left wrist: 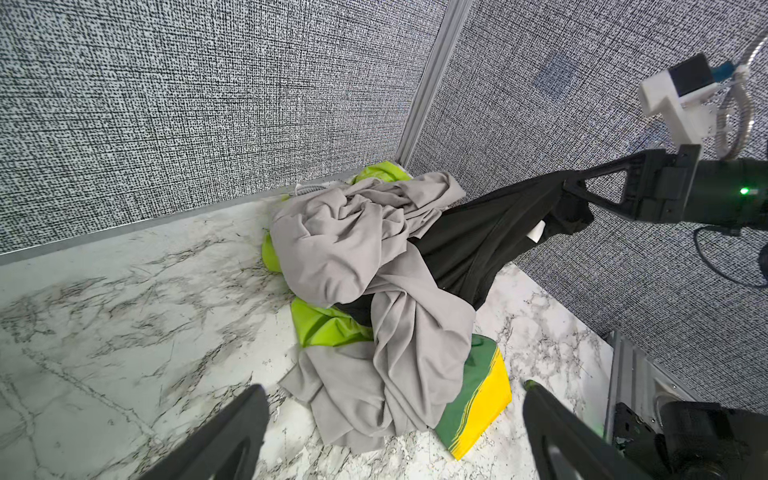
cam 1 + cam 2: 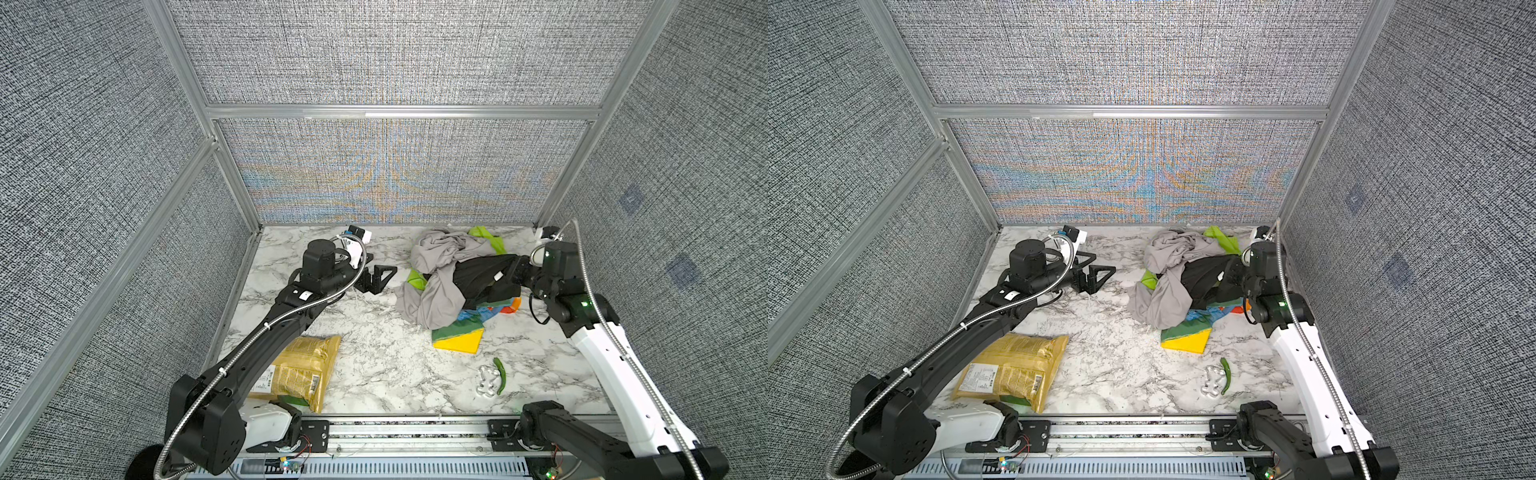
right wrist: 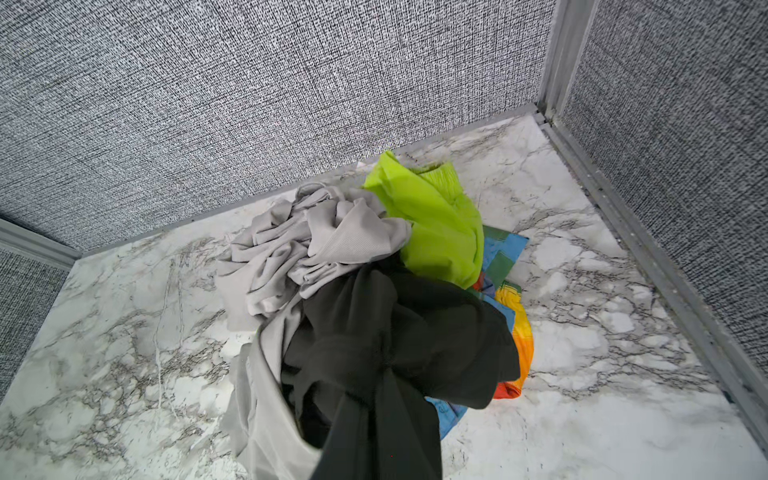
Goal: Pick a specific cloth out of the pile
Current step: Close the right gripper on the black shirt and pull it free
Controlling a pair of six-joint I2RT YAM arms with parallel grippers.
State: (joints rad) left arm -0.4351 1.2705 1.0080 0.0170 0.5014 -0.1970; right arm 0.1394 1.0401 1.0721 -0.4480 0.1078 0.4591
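The pile [image 2: 436,286] lies at the back right of the marble table, with a large light-grey cloth [image 1: 353,249] on top, a lime-green one [image 3: 440,232] and a patterned one [image 2: 461,336] underneath. The black cloth [image 2: 478,276] with its small white tag [image 1: 537,231] is stretched out of the pile toward the right. My right gripper [image 2: 508,269] is shut on its end, which is lifted off the table [image 1: 570,188]. In the right wrist view the black fabric [image 3: 374,332] bunches at the closed fingertips. My left gripper [image 2: 380,278] stands open left of the pile, holding nothing [image 1: 394,386].
A yellow-gold snack bag [image 2: 303,370] lies at the front left, partly under the left arm. A green pepper-like piece [image 2: 500,374] and a small clear figure [image 2: 488,380] lie at the front right. Fabric walls close in the back and both sides.
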